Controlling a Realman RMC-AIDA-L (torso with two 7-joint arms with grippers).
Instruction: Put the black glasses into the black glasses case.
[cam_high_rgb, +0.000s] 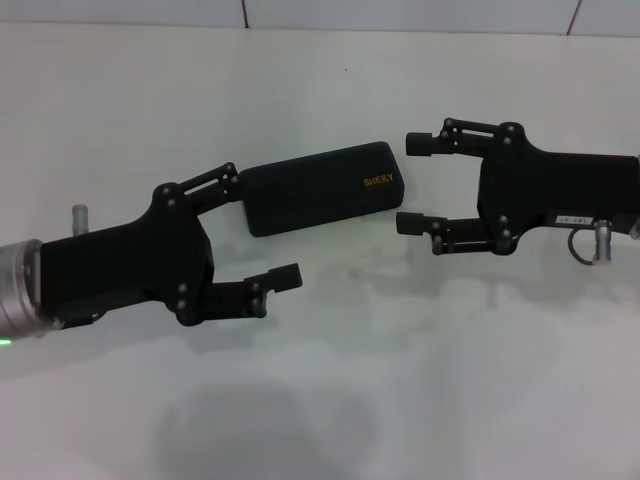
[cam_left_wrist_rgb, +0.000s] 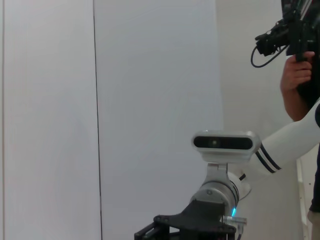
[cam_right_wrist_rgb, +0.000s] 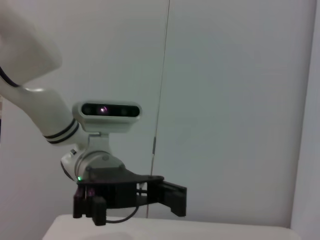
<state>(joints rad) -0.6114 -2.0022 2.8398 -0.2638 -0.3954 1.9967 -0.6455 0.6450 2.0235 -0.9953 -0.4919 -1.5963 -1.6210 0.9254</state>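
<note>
Between open end effectors, closed black glasses case (cam_high_rgb: 320, 187)

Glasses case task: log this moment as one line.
black glasses case: closed, on table | black glasses: not visible | left gripper: open, at case's end | right gripper: open, facing other end

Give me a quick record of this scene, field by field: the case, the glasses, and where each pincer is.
case: black glasses case lies shut on the white table, orange lettering on top
glasses: not visible in any view
left pincer: open, one finger at the case's left end, the other below it in the head view; contact unclear
right pincer: open, high above the table, beyond the case's right end, not touching
holding: neither pincer holds anything
background: a person's hand shows in the left wrist view
</note>
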